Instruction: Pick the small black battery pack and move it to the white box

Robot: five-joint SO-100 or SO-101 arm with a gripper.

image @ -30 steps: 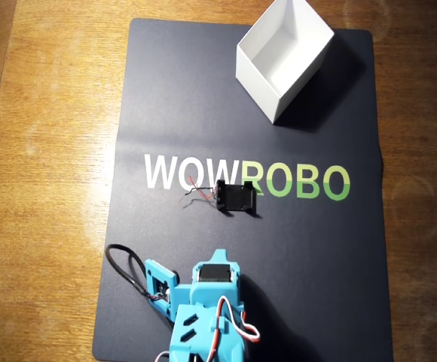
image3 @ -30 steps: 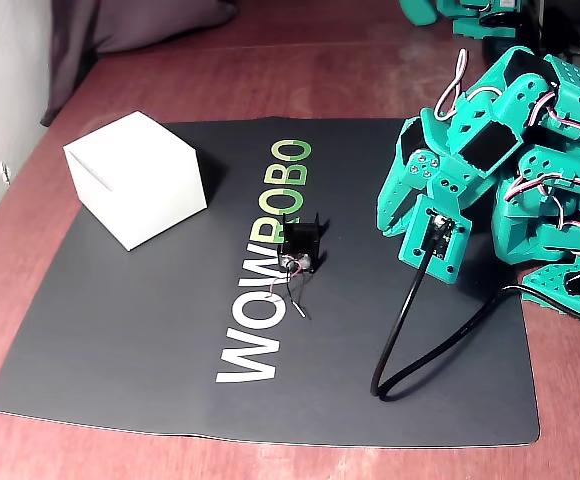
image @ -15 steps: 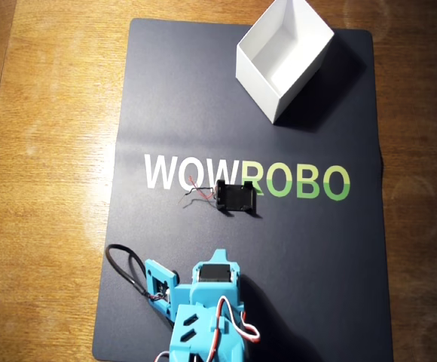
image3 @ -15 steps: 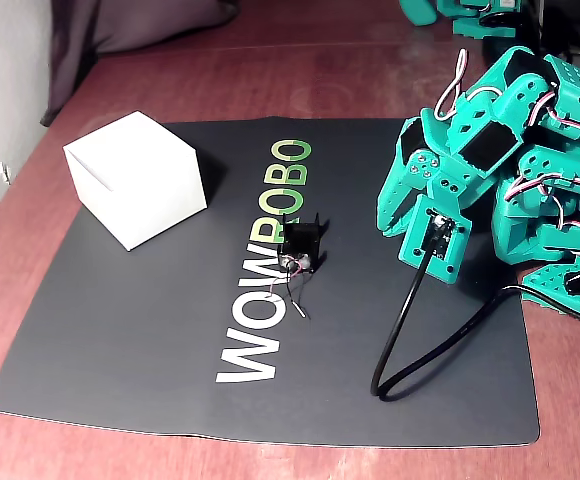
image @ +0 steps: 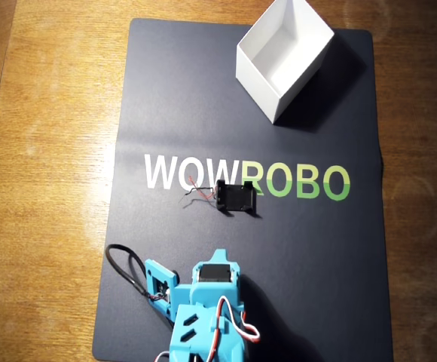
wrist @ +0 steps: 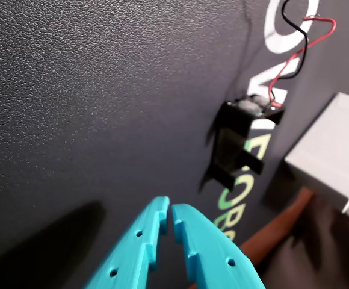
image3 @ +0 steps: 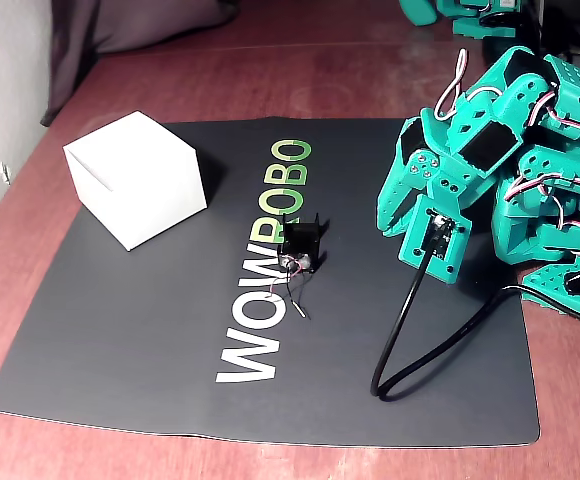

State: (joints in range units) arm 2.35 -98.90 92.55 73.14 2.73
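Where the wrist view opens at its lower edge, the teal end effector enters the frame with its two fingers pressed nearly tip to tip, clenched on nothing and hanging above the black mat. Beyond the tips, toward the right centre of that view, the small black battery pack rests on the mat across the printed lettering, apart from the end effector, with its thin red and black wires looping toward the upper right corner. Farther still, at the right edge of the wrist view, one corner of the white box is visible, well apart from the pack. In the overhead view the folded teal arm occupies the lower centre of the frame, the pack lies at mid-frame on the "WOWROBO" lettering with its wires trailing to the left, and the box stands open-topped at the upper right of the mat. In the fixed view the arm sits at the right, a black cable loops from it across the mat, the pack lies at centre, and the box stands at the upper left. The mat lies on a wooden bench.
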